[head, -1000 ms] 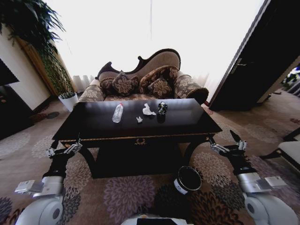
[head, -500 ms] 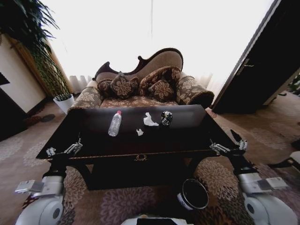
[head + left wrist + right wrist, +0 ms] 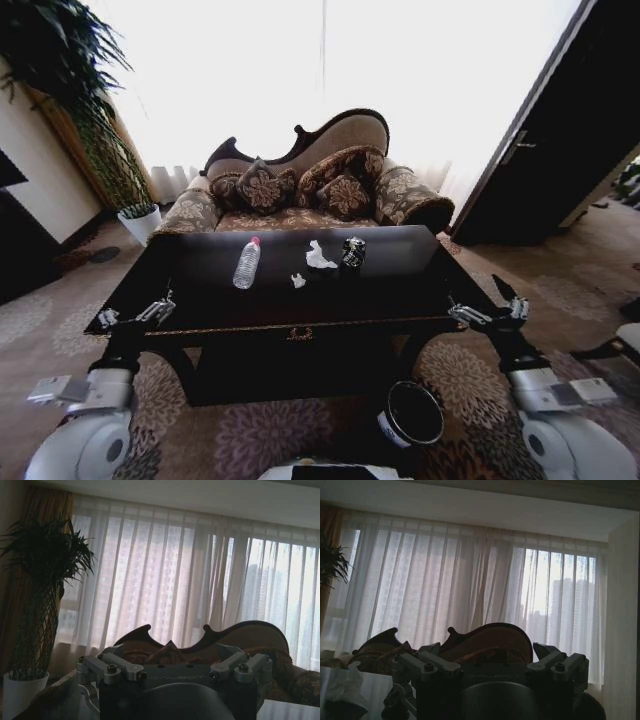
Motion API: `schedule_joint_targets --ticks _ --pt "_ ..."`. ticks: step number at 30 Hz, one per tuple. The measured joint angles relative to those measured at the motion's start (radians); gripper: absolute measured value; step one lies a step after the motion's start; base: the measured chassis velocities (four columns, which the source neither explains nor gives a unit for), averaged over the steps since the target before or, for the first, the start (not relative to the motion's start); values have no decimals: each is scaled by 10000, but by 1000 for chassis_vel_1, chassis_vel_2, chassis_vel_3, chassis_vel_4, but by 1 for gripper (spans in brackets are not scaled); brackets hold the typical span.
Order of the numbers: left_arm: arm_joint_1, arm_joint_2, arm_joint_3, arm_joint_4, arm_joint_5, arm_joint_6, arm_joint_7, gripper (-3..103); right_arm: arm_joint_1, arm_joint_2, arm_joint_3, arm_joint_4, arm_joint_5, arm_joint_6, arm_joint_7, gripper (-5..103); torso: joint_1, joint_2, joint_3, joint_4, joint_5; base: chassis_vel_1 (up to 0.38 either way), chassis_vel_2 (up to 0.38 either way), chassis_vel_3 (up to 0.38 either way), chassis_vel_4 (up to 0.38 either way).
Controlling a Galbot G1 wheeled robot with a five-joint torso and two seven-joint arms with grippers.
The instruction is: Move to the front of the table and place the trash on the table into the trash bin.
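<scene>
The dark glossy table [image 3: 400,285] stands straight ahead, its front edge near me. On its far middle lie the trash pieces: a crumpled white paper [image 3: 318,257], a small white scrap [image 3: 298,282] and a crushed dark can [image 3: 352,251]. The black trash bin [image 3: 412,414] sits on the carpet below the table's front right. My left gripper [image 3: 130,316] hovers open at the front left corner, and my right gripper [image 3: 489,312] hovers open at the front right corner. Both are empty and well short of the trash. Each wrist view shows spread fingers, left gripper [image 3: 175,670] and right gripper [image 3: 490,669].
A clear water bottle [image 3: 246,263] lies on the table left of the trash. Behind the table stands a patterned sofa [image 3: 310,185]. A white plant pot [image 3: 142,222] with a tall plant is at the far left, and a dark door [image 3: 560,150] at the right.
The whole picture has shifted as the camera came closer: the table looks larger and nearer, and the bin sits lower in the picture. The left arm has risen slightly; the right arm holds nearly the same pose.
</scene>
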Motion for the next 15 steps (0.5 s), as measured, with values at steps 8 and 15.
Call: schedule_joint_targets --ticks 8,15 --pt "-1270 2935 -371 140 -2917 1047 -995 100 -71 -14 -23 85 -33 0 -23 100 -3 -1 -2 3 -5 0 0 0 0" --pt "-3407 5562 1514 741 -5433 1648 -1866 100 -216 182 -30 162 -176 -8 -48 100 -5 1 -2 0 -1 0 0 0 0"
